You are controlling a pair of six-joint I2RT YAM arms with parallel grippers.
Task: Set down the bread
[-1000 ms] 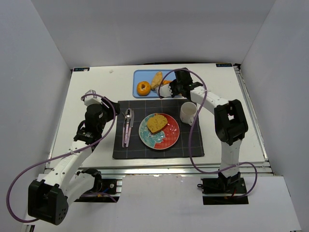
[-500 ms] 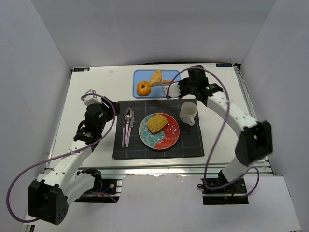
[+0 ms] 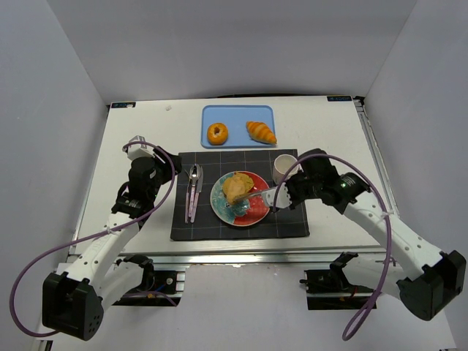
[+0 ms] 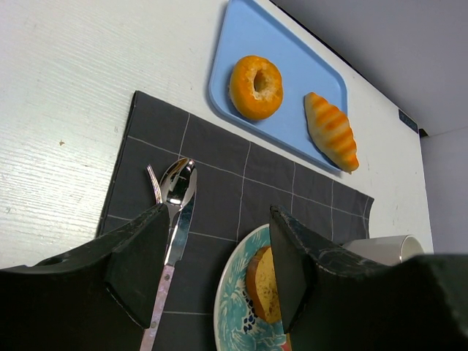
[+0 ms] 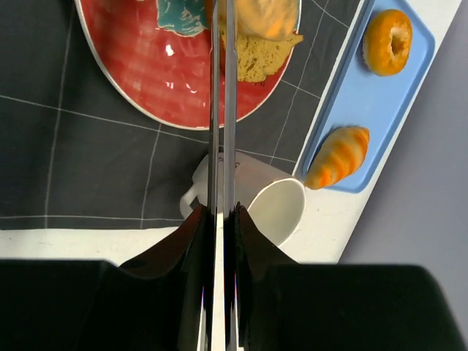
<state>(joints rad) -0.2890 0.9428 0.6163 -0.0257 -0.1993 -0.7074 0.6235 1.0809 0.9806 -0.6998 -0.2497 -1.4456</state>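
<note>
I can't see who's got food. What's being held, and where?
The right pincer grips thin metal tongs by their back end; their tips reach the golden-tan bread roll. The left pincer holds nothing.

Take the dark checked placemat as your reference. At its centre sits a red-and-teal plate. On its left part a spoon and a fork lie side by side. A white mug stands at its far right corner. Beyond its far edge, a blue tray holds a donut on the left and a croissant on the right.
</note>
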